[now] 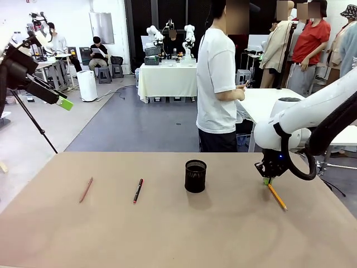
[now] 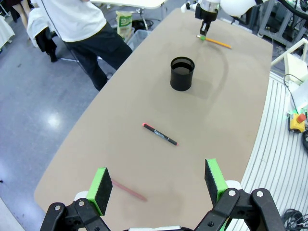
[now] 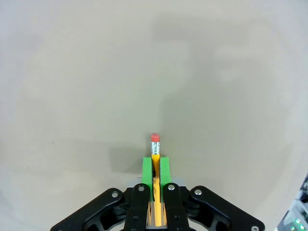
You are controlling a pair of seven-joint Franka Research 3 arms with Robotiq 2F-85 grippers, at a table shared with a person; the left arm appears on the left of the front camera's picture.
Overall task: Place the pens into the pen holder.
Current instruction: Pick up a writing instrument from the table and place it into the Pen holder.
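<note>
Right gripper jaws pinch the light, stiff yellow pencil near its eraser; it may pivot. Left gripper jaws stand open.

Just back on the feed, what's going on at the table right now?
The right gripper is shut on the orange-yellow pencil near its eraser end, at the right of the table; it looks not yet lifted. The left gripper hangs open, high on the left. The black pen and reddish-brown pencil lie left of the pen holder, which has nothing sticking out. A person stands at the far side.
</note>
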